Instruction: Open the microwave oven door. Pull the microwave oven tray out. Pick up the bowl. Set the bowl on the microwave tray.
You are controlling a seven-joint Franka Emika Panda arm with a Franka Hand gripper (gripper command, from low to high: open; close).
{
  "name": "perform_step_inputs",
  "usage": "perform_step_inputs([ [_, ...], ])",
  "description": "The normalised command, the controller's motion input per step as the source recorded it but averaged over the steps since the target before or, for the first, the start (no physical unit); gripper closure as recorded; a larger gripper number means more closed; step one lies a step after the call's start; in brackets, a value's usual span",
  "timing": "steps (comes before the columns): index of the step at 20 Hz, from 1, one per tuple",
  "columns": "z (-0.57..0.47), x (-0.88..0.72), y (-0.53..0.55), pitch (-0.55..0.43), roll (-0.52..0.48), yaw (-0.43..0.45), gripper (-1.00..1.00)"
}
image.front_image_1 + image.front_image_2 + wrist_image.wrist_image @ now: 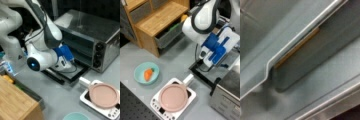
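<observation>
The microwave oven door [72,75] hangs open and lies flat in front of the silver oven [100,32]; its dark frame [203,76] also shows in both front views. My gripper [64,64] with its blue and white hand [213,51] hovers just above the lowered door, facing the oven's opening. The wrist view is filled by pale grey metal with a bent rim [302,32], seemingly the microwave oven tray seen close up; no fingers show there. The teal bowl [146,73] sits on the table away from the oven, holding an orange piece [148,74]. Its rim [75,116] peeks in at a front view's bottom.
A white appliance [157,105] carrying a pink round disc [173,97] stands between the bowl and the oven; it also shows in another front view, disc [103,95]. A wooden shelf unit [157,17] with a grey drawer stands to the left of the arm.
</observation>
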Motion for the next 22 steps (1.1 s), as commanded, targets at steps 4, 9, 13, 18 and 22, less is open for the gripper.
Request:
perform_step_inputs([
  [4, -0.09, -0.03, 0.02, -0.093, 0.177, -0.096, -1.00],
  [9, -0.09, -0.03, 0.02, -0.093, 0.177, -0.096, -1.00],
  [13, -0.09, -0.03, 0.02, -0.093, 0.177, -0.096, -1.00],
  [18, -0.09, -0.03, 0.02, -0.093, 0.177, -0.096, -1.00],
  [22, -0.09, -0.03, 0.02, -0.093, 0.177, -0.096, -1.00],
])
